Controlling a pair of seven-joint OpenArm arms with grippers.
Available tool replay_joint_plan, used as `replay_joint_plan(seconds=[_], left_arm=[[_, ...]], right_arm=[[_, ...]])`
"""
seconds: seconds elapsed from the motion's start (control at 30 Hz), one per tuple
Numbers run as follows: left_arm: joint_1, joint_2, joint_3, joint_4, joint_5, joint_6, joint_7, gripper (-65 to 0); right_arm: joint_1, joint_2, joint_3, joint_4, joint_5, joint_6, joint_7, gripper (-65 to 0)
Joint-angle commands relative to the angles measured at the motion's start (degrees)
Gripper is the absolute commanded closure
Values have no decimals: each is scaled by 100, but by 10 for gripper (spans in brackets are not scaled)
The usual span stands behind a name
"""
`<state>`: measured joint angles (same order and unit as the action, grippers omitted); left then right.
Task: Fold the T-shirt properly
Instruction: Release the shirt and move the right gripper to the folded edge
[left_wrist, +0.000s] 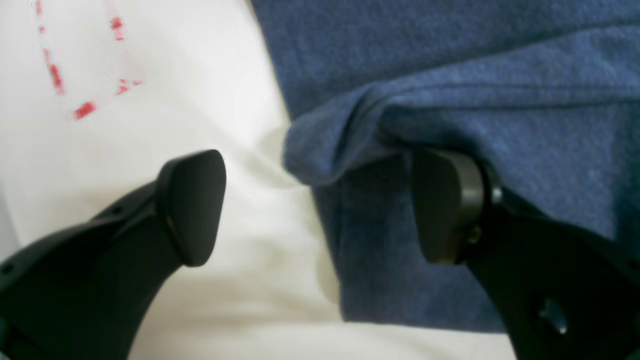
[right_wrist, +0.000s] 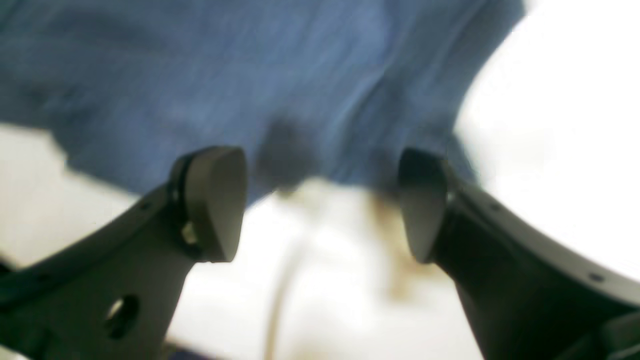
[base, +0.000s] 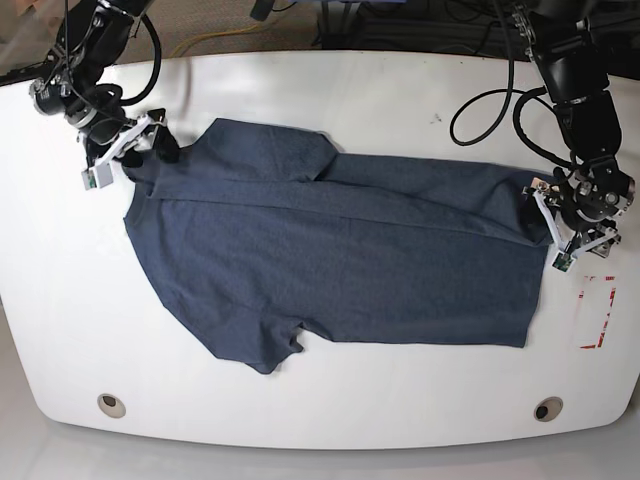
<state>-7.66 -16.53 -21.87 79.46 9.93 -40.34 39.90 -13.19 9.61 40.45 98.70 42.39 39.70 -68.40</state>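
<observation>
The dark navy T-shirt (base: 330, 260) lies spread across the white table (base: 400, 90), with its far edge folded over towards the middle. My left gripper (base: 548, 225) is at the shirt's right edge. In the left wrist view it (left_wrist: 320, 200) is open: one finger (left_wrist: 192, 207) is over bare table, the other (left_wrist: 445, 205) is over the shirt (left_wrist: 450, 75). My right gripper (base: 150, 148) is at the shirt's far left corner. In the blurred right wrist view it (right_wrist: 320, 200) is open, with the shirt (right_wrist: 200, 75) just past the fingertips.
Red tape marks (base: 598, 312) lie on the table right of the shirt and also show in the left wrist view (left_wrist: 85, 109). Two round holes (base: 111, 404) sit near the table's front edge. Black cables (base: 480, 110) loop at the back right.
</observation>
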Motion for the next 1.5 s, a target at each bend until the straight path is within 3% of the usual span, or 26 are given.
replay_joint_plan(seconds=[0.0,0.3,0.73,0.83,0.93,1.0,1.07,1.47], left_arm=[[76,-109,-138,208,-31,34,-91,-532],[287,-65,-138,217,-31,34,-100,-531],[392,-65,-138,225,-31,34,-100,-531],[392,-92,-156,217,-31,34,-100,-531],[392,-92,-156,217,-31,34,-100,-531],[392,-92,-156,217,-31,34,-100,-531],[392,-92,-156,217,-31,34,-100,-531],[401,-83,-156,217,-13,34,-100,-531]], right_arm=[[-259,-60,13,95,425,30,75,-444],[-646,-684,-31,-45,442,30,75,-445],[-145,-851,-656,-678,-191,30,110,-441],[-92,-868,-664,-678,-191,30,110,-363],[5,-868,-664,-713,-200,30,110,-206],[22,-868,-673,-713,-208,30,110,-68],[22,-868,-682,-687,-200,30,110,0],[-347,-860,-673,948,-147,30,-180,0]])
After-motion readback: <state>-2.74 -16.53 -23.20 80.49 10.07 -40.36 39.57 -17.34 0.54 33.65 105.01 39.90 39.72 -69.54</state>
